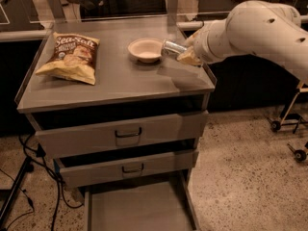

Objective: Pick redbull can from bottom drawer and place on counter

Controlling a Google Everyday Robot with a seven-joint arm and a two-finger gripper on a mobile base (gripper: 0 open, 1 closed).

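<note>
- Your gripper [182, 53] is just right of the bowl [144, 49], at abt the bowl's rim height.
- Its jaws are clamped on the redbull can [172, 47]. The can lies nearly sideways, free end pointing at the bowl.
- The can's end is v. close to the bowl rim; can't tell if they touch.
- The can looks held a bit above the counter [130, 83], not resting on it, w/ a faint reflection on the metal right of the bowl.
- The white arm [255, 28] comes in from the bowl's right.
- The bowl stands on the counter, toward the back, right of centre.
- The chip bag [71, 57] lies flat well left of the bowl, also on the counter.
- The bottom drawer [139, 208] is pulled out, far below the bowl, w/ only its flat grey floor showing.
- The top drawer [125, 136] and middle drawer [127, 170] are below the bowl, each partly out w/ a dark gap above its front.
- Cables [21, 177] trail on the floor, low and far left of the bowl.
</note>
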